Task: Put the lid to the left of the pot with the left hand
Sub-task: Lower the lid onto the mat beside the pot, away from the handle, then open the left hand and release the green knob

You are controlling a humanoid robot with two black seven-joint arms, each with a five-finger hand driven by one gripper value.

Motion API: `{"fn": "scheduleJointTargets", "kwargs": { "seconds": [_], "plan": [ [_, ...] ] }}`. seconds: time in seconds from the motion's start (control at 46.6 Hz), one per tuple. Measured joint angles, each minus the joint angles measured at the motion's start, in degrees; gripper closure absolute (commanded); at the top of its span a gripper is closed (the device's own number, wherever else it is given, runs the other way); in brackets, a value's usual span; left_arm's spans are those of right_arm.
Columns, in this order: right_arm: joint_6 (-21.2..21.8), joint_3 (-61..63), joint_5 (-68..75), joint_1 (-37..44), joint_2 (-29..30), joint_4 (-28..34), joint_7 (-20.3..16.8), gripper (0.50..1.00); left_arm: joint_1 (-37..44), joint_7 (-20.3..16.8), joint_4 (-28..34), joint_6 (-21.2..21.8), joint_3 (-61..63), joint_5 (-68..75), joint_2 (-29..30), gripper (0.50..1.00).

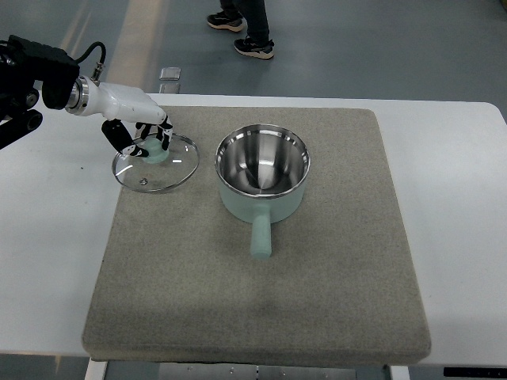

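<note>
Lid (156,162) of clear glass with a metal rim lies to the left of the pot (263,174), and we take that pot as our landmark throughout. Farthest left of the pot, we see the robot's left arm come in from the picture's left edge, dark at the forearm and white at the wrist. Its left hand (141,127) sits over the lid, with the fingers (120,136) curled down around the pale green knob (154,150) at the lid's centre, so we read it as gripping the lid by that knob. We cannot tell whether the lid rests fully on the surface or is slightly lifted; its left edge reaches past the left border of the grey mat (333,293). Lid and pot are close but apart. The pot itself stands uncovered on the mat, steel inside and pale green outside, its handle (261,236) pointing toward the near edge. Beneath the mat is a white table (459,198). Beyond the pot, on the floor, we see a person's shoes (242,33).
</note>
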Motion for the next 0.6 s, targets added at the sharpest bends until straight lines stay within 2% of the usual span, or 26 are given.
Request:
{"fn": "scheduleJointTargets", "kwargs": {
  "seconds": [0.6],
  "plan": [
    [0.0, 0.04, 0.0, 0.0, 0.0, 0.0, 0.0, 0.579, 0.35, 0.02, 0.0, 0.12, -0.5, -0.19, -0.44, 1.0]
  ]
}}
